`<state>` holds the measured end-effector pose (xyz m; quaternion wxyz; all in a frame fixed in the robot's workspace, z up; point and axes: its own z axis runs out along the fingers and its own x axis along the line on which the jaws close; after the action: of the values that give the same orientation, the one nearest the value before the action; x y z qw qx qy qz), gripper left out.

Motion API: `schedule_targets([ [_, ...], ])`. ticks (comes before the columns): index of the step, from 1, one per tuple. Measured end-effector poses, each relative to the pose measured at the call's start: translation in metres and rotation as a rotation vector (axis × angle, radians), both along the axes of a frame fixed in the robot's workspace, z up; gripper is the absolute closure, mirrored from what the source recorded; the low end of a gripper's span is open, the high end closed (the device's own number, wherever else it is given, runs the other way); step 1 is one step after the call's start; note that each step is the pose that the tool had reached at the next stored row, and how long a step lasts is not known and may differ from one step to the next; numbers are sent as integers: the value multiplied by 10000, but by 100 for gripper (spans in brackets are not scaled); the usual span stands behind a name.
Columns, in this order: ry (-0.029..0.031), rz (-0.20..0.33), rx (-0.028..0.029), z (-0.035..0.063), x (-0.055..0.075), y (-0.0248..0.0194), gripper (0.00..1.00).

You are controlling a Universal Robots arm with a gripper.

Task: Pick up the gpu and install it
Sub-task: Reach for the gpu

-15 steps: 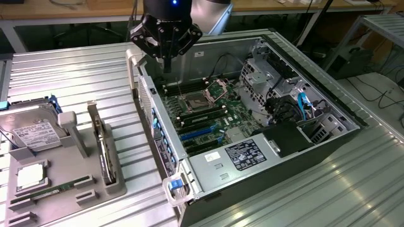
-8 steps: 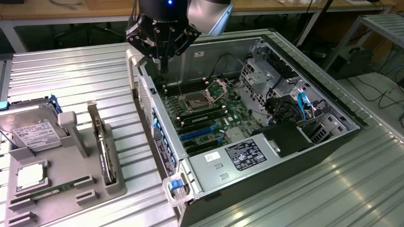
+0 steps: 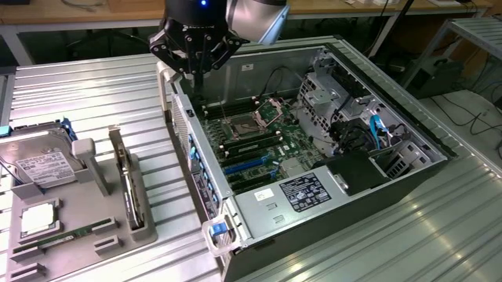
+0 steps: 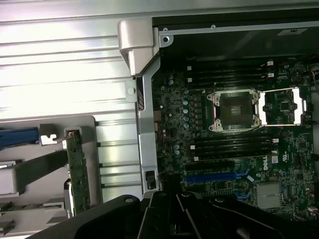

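gpu stands on edge in grey holder on worktop, untouched; tool pressed together, empty, above open case near its wall. Risk: descending unopened, fingers ram card edge; sideways travel clips case wall

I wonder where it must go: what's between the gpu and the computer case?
Between gpu and case: the grey holder's edge, then bare ribbed table, in both views.
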<state>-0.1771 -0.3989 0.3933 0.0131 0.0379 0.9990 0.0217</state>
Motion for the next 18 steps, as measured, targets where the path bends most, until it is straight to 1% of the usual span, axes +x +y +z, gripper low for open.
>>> schedule_targets([
  [5,0,-1,0,0,-66,0,89],
  [8,-1,8,1,0,-138,-4,89],
  [11,-1,29,0,0,-167,-10,89],
  [14,0,50,0,0,-186,-19,89],
  [18,-1,105,1,0,-232,-42,89],
])
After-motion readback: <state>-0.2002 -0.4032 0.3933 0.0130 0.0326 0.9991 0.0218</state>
